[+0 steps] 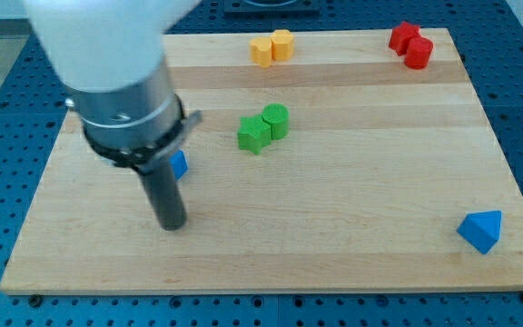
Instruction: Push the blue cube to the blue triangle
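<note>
A: Camera view, quick pass. Where's the target block?

B: Blue cube [179, 164] sits at the view's left, mostly hidden behind my rod; only a sliver shows on the rod's right side. My tip [172, 225] is down on the wooden board [334, 236], just below the cube toward the view's bottom. Touching or not, I can't tell. No pincer on me, just the plain rod, so nothing is open, clenched or holding anything.

A: Goal?

B: Blue triangle [480, 230], view's bottom right, well apart from the cube. Long run left to go.

A: Risks?

B: First, my tip looks to be on the wrong side. Pushing from below would send the cube toward the view's top, not right. I'd judge I need to get round to its left. Second, off-centre contact could spin the cube and let it slip off the tip. Third, drifting upward might clip the green star [253, 134] and green cylinder [277, 120], which touch each other.

A: Others?

B: Two yellow blocks [271, 46] and two red blocks [411, 43] at the top edge, out of the way.
</note>
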